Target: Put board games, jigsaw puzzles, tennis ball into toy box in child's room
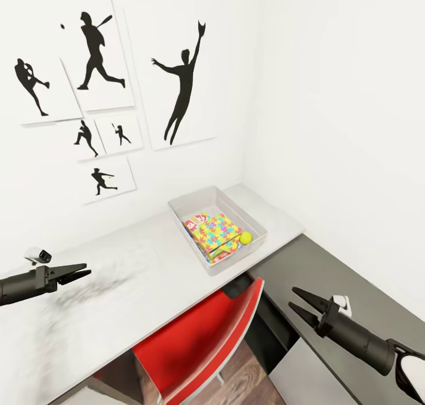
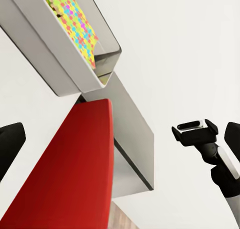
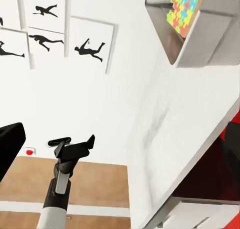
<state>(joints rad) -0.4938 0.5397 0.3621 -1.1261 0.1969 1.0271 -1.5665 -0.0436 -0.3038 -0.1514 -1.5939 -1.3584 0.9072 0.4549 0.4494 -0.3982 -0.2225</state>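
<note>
The pale grey toy box (image 1: 192,199) sits on the table (image 1: 124,287) by the room's corner. Inside it, a multicoloured jigsaw puzzle (image 1: 219,230) lies on top, with the yellow tennis ball (image 1: 245,238) beside it. The red corner of a board game (image 1: 198,219) with a white logo peeks out from under the puzzle. My left gripper (image 1: 84,272) hovers open and empty over the table, left of the box. Over the dark grey table section, my right gripper (image 1: 298,300) is open and empty. The toy box (image 2: 60,64) and puzzle (image 2: 77,24) also appear in the left wrist view. The bed is out of view.
A red chair (image 1: 200,340) is tucked under the table between my arms. White walls close the corner, the left one hung with black silhouette pictures (image 1: 183,80). The lower dark grey section (image 1: 336,269) runs along the right wall. Wood floor (image 1: 242,381) shows below the chair.
</note>
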